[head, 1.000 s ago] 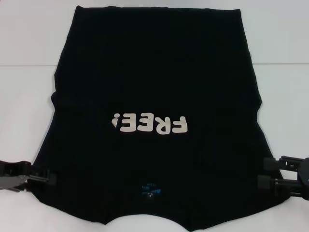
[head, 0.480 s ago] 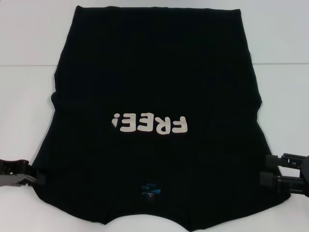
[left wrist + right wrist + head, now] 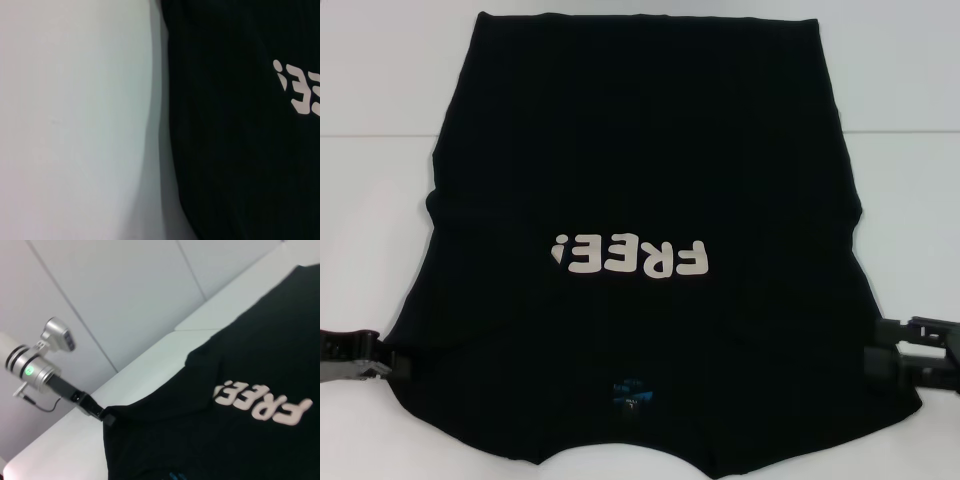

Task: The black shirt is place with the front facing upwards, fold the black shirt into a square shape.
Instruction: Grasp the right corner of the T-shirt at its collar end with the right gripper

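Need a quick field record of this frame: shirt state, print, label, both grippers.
shirt: black shirt spread flat on the white table, front up, not folded yet
print: cream "FREE!", upside down in the head view
label: small blue neck label near the robot-side edge
left gripper: at the shirt's left edge, near the sleeve
right gripper: at the shirt's right edge, near the sleeve
symmetry: grippers on opposite sides, about level with each other
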You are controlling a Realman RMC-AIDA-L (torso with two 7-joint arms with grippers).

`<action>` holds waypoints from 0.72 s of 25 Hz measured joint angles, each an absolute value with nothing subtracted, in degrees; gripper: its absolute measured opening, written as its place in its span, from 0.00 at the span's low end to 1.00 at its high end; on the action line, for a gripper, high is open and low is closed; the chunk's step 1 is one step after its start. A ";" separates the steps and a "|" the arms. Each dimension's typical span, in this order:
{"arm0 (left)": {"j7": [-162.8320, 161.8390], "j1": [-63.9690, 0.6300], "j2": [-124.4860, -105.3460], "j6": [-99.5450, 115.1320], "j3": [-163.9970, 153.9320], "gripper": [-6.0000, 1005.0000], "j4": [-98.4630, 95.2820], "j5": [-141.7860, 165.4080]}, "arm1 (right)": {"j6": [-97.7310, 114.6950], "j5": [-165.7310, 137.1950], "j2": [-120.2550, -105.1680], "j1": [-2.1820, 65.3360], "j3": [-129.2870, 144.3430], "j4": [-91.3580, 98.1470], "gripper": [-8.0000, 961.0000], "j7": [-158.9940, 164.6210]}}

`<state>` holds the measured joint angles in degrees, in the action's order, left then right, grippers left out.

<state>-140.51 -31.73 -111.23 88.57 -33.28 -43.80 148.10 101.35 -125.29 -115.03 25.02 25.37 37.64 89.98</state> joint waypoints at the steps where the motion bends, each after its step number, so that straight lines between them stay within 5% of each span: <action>1: -140.21 -31.65 -111.31 88.50 -33.12 0.09 -43.74 147.92 | 101.32 -125.48 -114.76 25.13 25.59 38.28 0.83 92.82; 8: -135.50 -30.90 -111.71 89.26 -30.00 0.05 -43.95 144.56 | 104.03 -133.81 -109.68 27.57 28.68 44.67 0.83 122.90; 18: -131.97 -29.99 -111.16 90.15 -29.15 0.04 -43.91 142.12 | 106.95 -144.88 -108.22 30.81 29.47 52.59 0.83 145.83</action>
